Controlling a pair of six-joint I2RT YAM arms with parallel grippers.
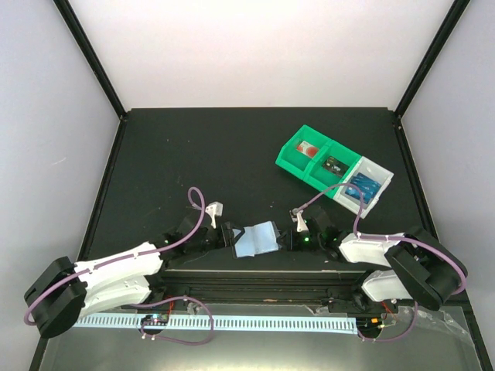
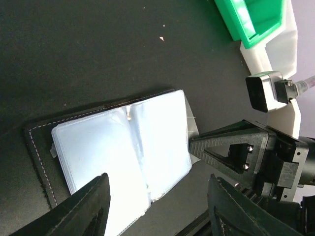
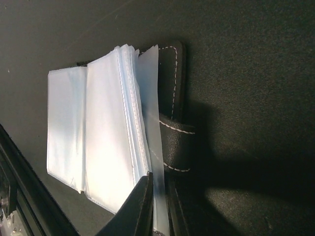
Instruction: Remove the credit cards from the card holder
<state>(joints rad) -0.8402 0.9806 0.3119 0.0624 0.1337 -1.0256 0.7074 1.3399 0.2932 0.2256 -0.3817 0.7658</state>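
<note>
The card holder [image 1: 256, 238] lies open on the black table between my two grippers, its pale blue-grey sleeves fanned over a dark stitched cover. It also shows in the left wrist view [image 2: 123, 142] and in the right wrist view [image 3: 108, 132]. My left gripper [image 1: 225, 234] [image 2: 157, 216] is open, its fingers wide apart over the holder's left edge. My right gripper [image 1: 291, 239] [image 3: 160, 214] is shut on one translucent sleeve page at the holder's right side. Bright-blue credit cards [image 1: 362, 188] lie in the tray's white end compartment. No blue card shows in the sleeves.
A green-and-white compartment tray [image 1: 292, 159] stands at the back right, with a red-and-white item [image 1: 308, 149] and a dark green item [image 1: 333, 164] in its green bins. Its corner shows in the left wrist view [image 2: 251, 19]. A white slotted rail [image 1: 232, 321] runs along the near edge.
</note>
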